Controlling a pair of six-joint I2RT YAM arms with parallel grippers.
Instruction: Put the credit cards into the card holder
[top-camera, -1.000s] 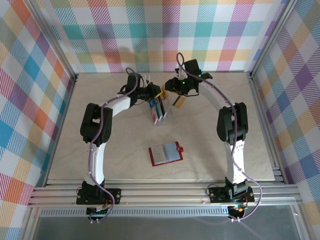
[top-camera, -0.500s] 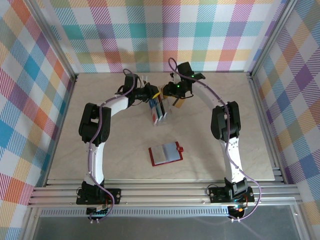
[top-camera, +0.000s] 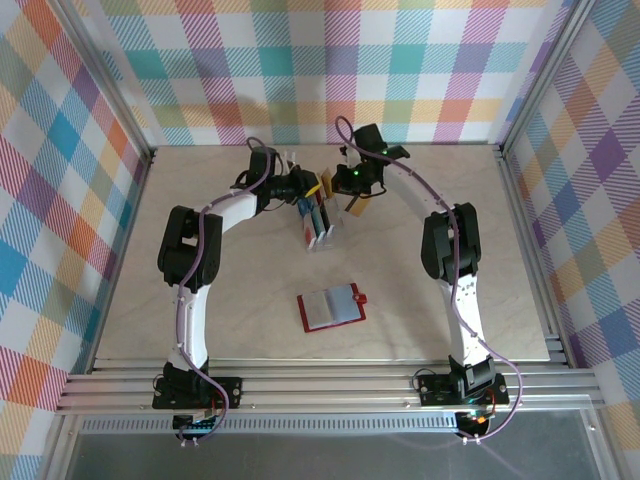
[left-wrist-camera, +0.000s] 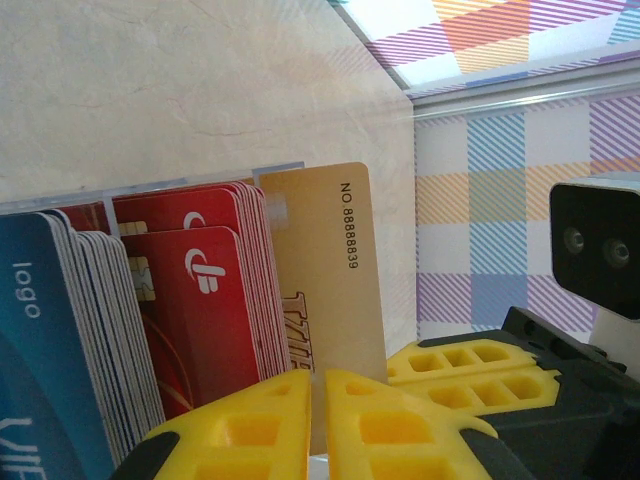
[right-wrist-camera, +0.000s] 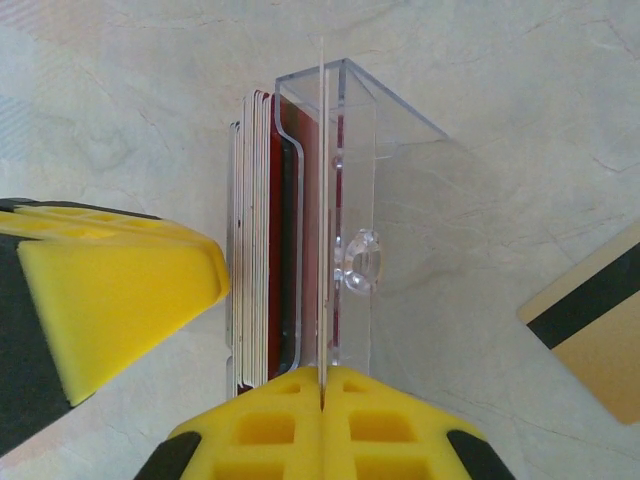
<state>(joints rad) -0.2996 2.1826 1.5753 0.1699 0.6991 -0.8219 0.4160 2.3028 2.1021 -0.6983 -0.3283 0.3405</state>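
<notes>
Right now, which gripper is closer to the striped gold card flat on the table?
Right. The right gripper, shut on an upright card at the clear rack, has the striped card just off to its side. The left gripper is across the rack, farther away.

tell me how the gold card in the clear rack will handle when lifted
The gold card is likely stiff: its edge runs dead straight from the right tool. Thin and glossy, it is probably light and may slip. The clear rack might tip along.
</notes>
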